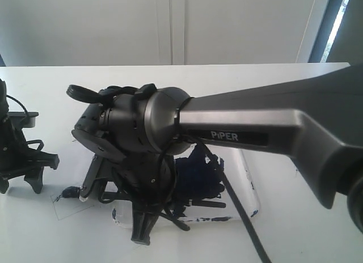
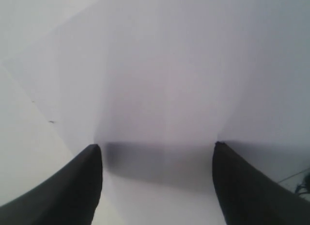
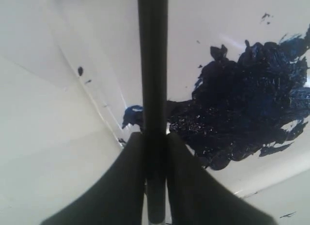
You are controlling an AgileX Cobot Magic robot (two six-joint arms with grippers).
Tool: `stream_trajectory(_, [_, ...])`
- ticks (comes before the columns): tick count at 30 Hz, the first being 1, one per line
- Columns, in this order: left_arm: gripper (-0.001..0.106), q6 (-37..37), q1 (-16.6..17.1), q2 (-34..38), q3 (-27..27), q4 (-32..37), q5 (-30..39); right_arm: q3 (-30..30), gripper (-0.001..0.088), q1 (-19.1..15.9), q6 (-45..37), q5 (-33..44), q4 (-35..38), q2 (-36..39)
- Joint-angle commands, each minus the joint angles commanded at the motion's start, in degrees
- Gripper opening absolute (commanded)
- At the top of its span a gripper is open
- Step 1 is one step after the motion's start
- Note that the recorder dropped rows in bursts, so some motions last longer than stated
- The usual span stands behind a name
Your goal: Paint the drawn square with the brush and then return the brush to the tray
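Observation:
My right gripper [image 3: 154, 135] is shut on the brush [image 3: 153, 65], a thin black stick that runs out past the fingertips over the tray [image 3: 203, 21]. The brush tip is at the drawn square. The dark blue-black paint blotch [image 3: 252, 104] lies beside the stick. In the exterior view the right gripper [image 1: 142, 232] hangs at the tray's [image 1: 250, 189] near left corner, and its arm hides most of the brush. The drawn square [image 1: 71, 207] is a faint blank outline on the paper, left of that gripper. My left gripper [image 1: 21, 183] [image 2: 157, 147] is open and holds nothing, low over white paper.
The right arm's long dark link [image 1: 272, 127] crosses the scene from the right and covers much of the tray. White paper [image 2: 169, 65] lies on the white table, its edge showing in the left wrist view. A wall stands behind the table's far edge [image 1: 170, 65].

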Motion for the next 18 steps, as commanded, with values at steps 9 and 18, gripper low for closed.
stream_trajectory(9, [0.068, -0.20, 0.00, 0.00, 0.00, -0.11, -0.09, 1.58, 0.0000, -0.65, 1.07, 0.00, -2.08, -2.50])
stream_trajectory(18, [0.068, -0.20, 0.00, 0.00, 0.00, -0.38, -0.09, 1.58, 0.0000, -0.54, 1.07, 0.00, -1.22, -2.47])
